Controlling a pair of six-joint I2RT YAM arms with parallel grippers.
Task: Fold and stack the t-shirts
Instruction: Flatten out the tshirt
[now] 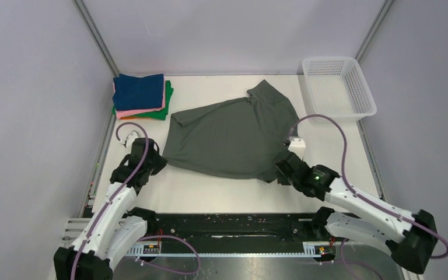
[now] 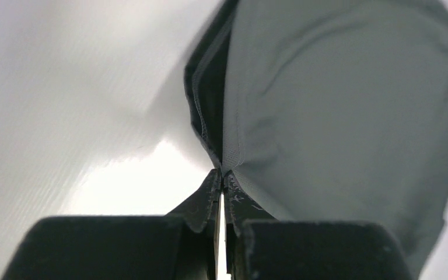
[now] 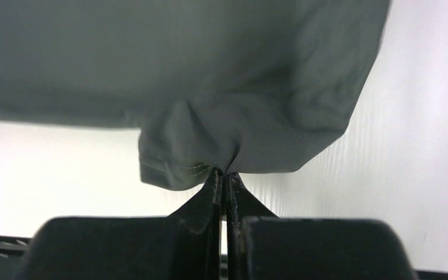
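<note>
The left gripper (image 2: 221,175) has its jaws clenched on the near left corner of the dark grey-green t-shirt (image 1: 233,137), spread on the middle of the tabletop (image 1: 210,189); the right gripper (image 3: 224,173) grips the near right corner likewise. Both should lift evenly, hem kept taut, for a straight fold.

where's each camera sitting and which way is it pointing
Top external: above and behind the robot, looking down on the table; shows both arms whole, with the left gripper and right gripper.
Left wrist: on the left wrist, looking out past its shut gripper at the grey-green t-shirt corner it pinches.
Right wrist: likewise on the right, its gripper pinching the shirt's hem.
Shared: all three see that t-shirt.
</note>
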